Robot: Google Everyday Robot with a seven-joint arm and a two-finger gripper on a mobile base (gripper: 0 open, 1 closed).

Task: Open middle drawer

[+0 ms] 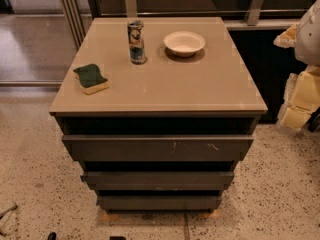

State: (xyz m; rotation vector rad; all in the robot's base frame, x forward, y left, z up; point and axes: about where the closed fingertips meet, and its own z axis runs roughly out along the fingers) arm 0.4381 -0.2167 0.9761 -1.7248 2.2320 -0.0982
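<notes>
Left to right, all referenced to the middle drawer (157,179):
- sponge (91,78): up and left of it, on the tabletop (165,91)
- can (136,42): above it, slightly left of centre
- bowl (184,43): above it, slightly right of centre

None of these sit in the pull path.

End effector (300,101) is well right of the drawer and higher, off the cabinet's side, touching nothing. Can't tell from here whether it's open or closed.

Middle drawer is the second front down, between the scratched top drawer (157,148) and the short bottom drawer (159,202). It looks shut, so I read the step in hand as the approach. No pull started yet.

No handle. The only purchase I see is the dark gap just above the front's top edge. Suggest:
- come in low and centred
- hook that top lip
- pull straight out along the slides

An off-centre pull will likely rack it. Don't catch the top drawer's lower edge instead; the fronts sit close together.
</notes>
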